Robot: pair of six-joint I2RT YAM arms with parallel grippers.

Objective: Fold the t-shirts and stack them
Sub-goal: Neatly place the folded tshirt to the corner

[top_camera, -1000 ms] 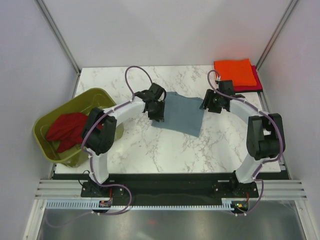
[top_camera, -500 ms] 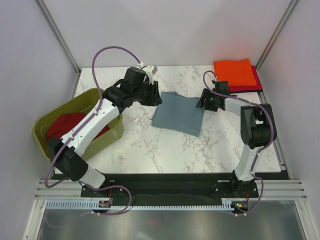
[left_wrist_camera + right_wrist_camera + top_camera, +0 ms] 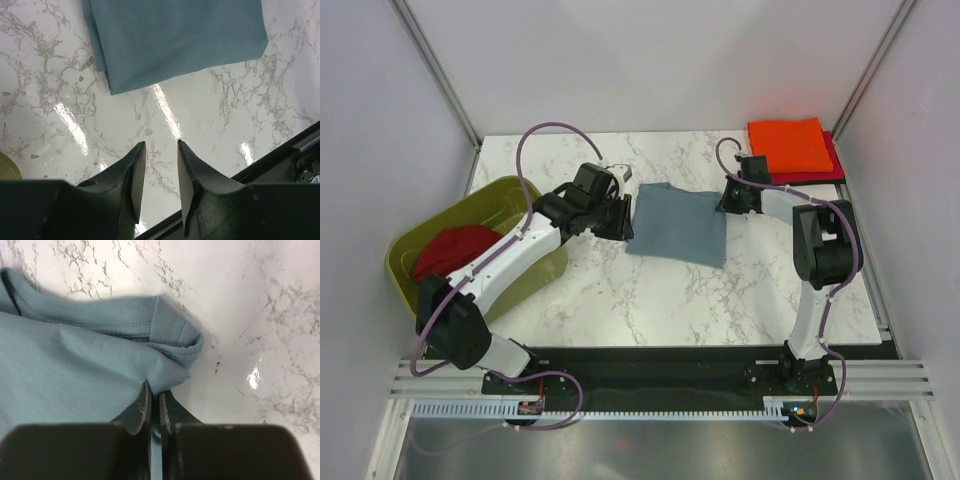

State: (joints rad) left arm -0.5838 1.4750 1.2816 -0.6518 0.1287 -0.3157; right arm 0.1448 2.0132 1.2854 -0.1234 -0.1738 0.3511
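- The slate blue-grey t-shirt (image 3: 677,225) is lying folded into a rough rectangle on the marble table (image 3: 650,290). It is sitting about mid-table, between the two grippers.
- The right gripper (image 3: 731,199) is reaching in at the shirt's far right corner. In the wrist view its jaws are pressing almost together on a fold of the cloth, with only a sliver of blue showing between the fingers (image 3: 142,405).
- Just beyond that pinch, a stitched hem is bunching into a small curl on the marble.
- The left gripper (image 3: 620,217) is sitting just beside the shirt's left edge, clear of the cloth. Its jaws are parted by a narrow gap and gripping nothing — only bare marble is showing between them.
- The bright orange t-shirt (image 3: 788,143) is resting folded in the far right corner, on top of the magenta-red t-shirt (image 3: 834,160), whose edge is peeking out along the right and near sides.
- The dark red t-shirt (image 3: 450,252) is lying crumpled inside the olive-green tub (image 3: 505,187) at the table's left edge — well apart from the others.
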